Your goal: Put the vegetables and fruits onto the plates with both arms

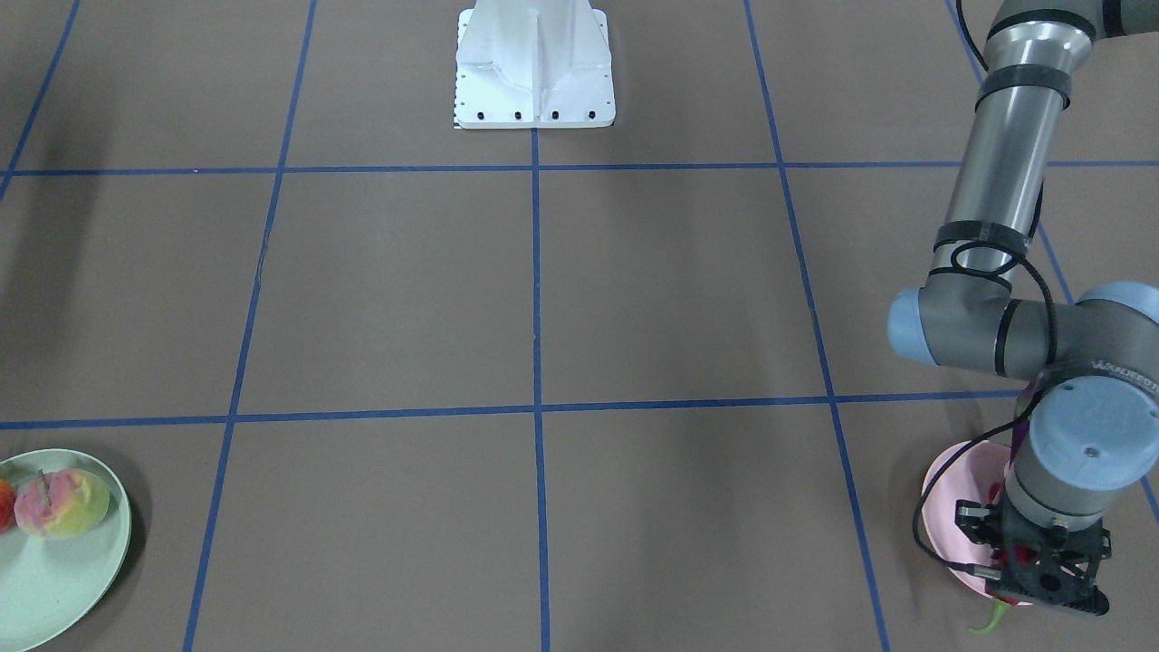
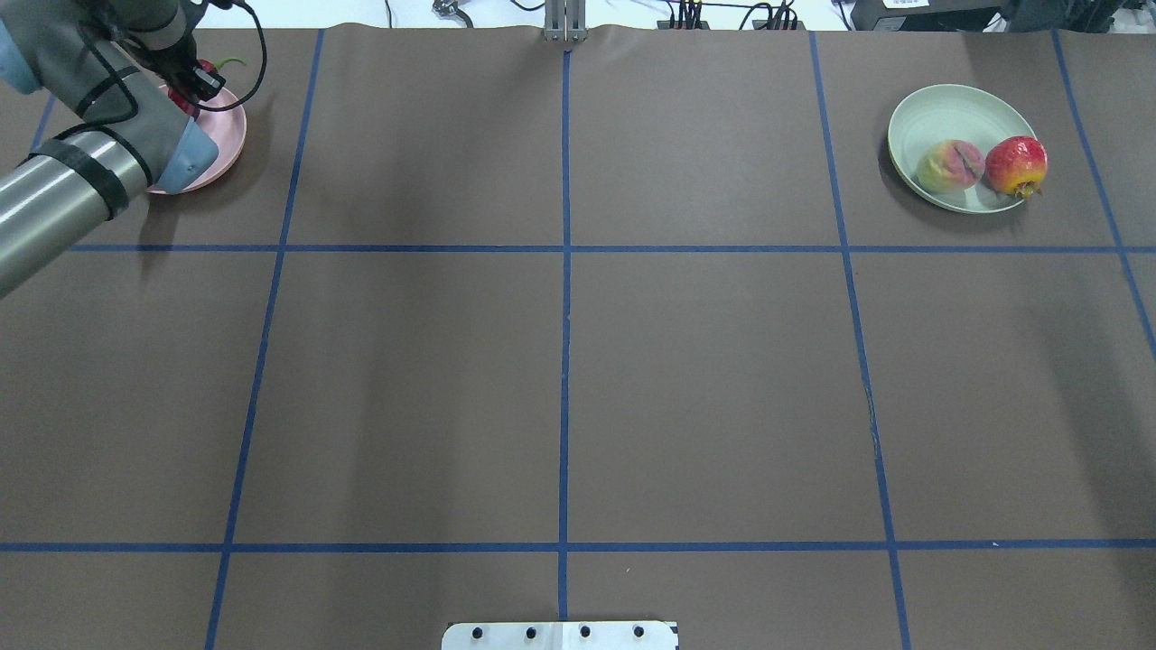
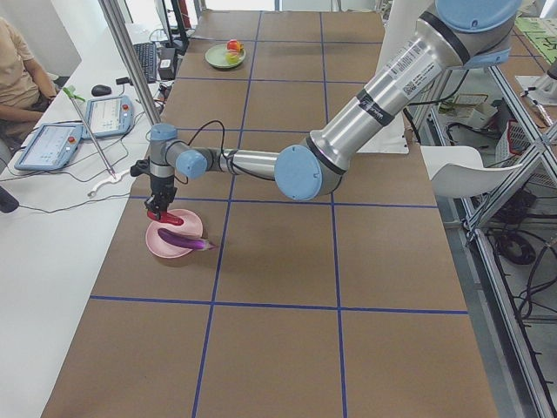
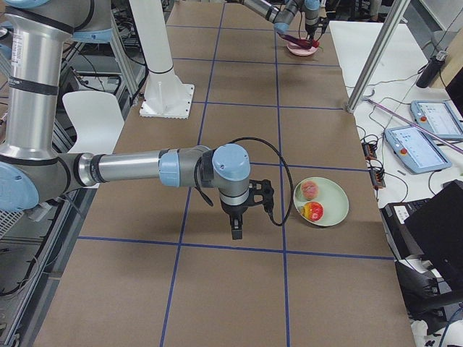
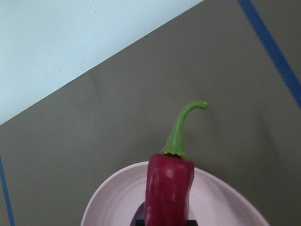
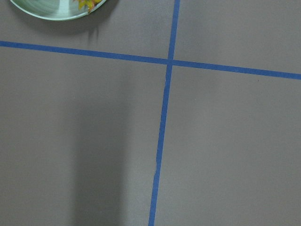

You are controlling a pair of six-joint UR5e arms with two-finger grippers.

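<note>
Chili (image 5: 169, 193) is hanging pinched in your left tool (image 3: 160, 212) over the pink plate (image 3: 161, 247), probably for dropping beside the eggplant (image 3: 184, 237); the right tool (image 4: 236, 231) is empty, but whether it is open or closed I cannot tell.

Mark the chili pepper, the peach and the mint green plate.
chili pepper (image 5: 169, 188): left wrist view, red body.
peach (image 2: 949, 166): overhead view, its middle.
mint green plate (image 2: 944, 113): overhead view, bare floor.
</note>
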